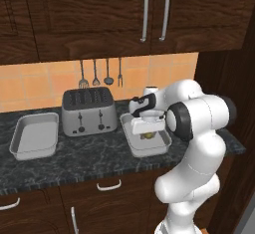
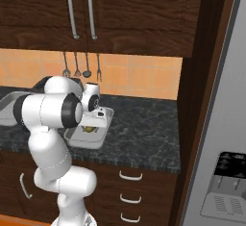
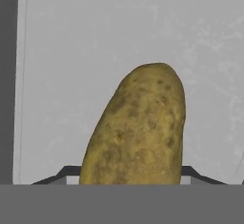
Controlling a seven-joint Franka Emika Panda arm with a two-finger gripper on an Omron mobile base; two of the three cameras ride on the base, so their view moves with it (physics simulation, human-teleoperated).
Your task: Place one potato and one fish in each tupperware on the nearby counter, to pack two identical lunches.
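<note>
The gripper point(image 1: 147, 130) hangs low over the right tray point(image 1: 162, 146) on the bench point(image 1: 79, 161). This tray sits just right of the toaster point(image 1: 88, 111).

A potato point(image 3: 138, 127) sits between the two gripper tips. In the hand view it fills the middle, with a dark tip on each side at its lower end. The pale tray floor is behind it. The gripper looks closed on the potato, with its jaws partly apart to fit around it. From the left base view the potato point(image 1: 147, 136) is a small brown lump right under the gripper, inside the tray. From the right base view the potato point(image 2: 89, 129) also shows under the gripper point(image 2: 91, 124), over the tray point(image 2: 79, 138). I cannot tell if the potato touches the tray floor or hangs just above it.

A second tray point(image 1: 34, 136) sits left of the toaster, on the same bench. Four kitchen tools point(image 1: 99, 73) hang on the wall above the toaster.
</note>
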